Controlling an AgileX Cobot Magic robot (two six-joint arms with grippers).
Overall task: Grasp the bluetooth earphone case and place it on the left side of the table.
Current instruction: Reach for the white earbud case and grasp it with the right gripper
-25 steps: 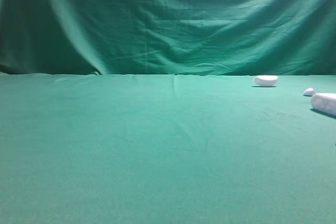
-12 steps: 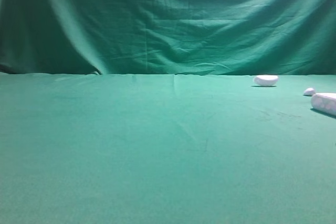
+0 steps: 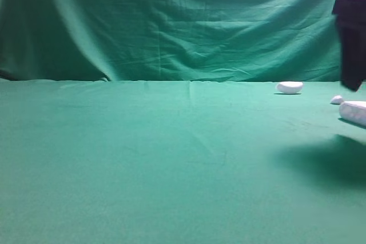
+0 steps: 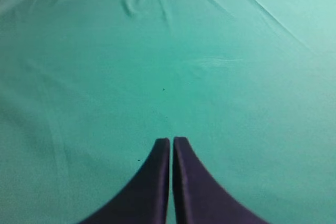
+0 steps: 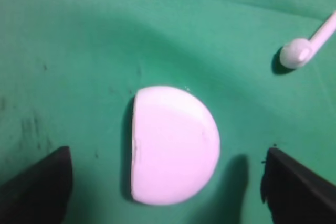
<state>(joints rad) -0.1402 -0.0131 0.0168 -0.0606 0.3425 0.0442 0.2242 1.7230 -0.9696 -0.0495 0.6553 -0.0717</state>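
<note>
Approach is the step in hand: in the right wrist view the right gripper [image 5: 167, 182] hangs with jaws spread wide and empty either side of the earphone case [image 5: 173, 144], low in the frame on the table [image 5: 79, 35]. Its flat edge faces frame left, long axis up-down, so next comes lowering and closing across it. Beyond, a small earbud [image 5: 296, 53] lies upper right; the left gripper [image 4: 171, 182] is closed on nothing.

Plain green table [image 3: 143, 158], white bluetooth earphone case [image 5: 173, 145] (glossy, unpatterned), dark pincer fingers [image 5: 37, 187].
</note>
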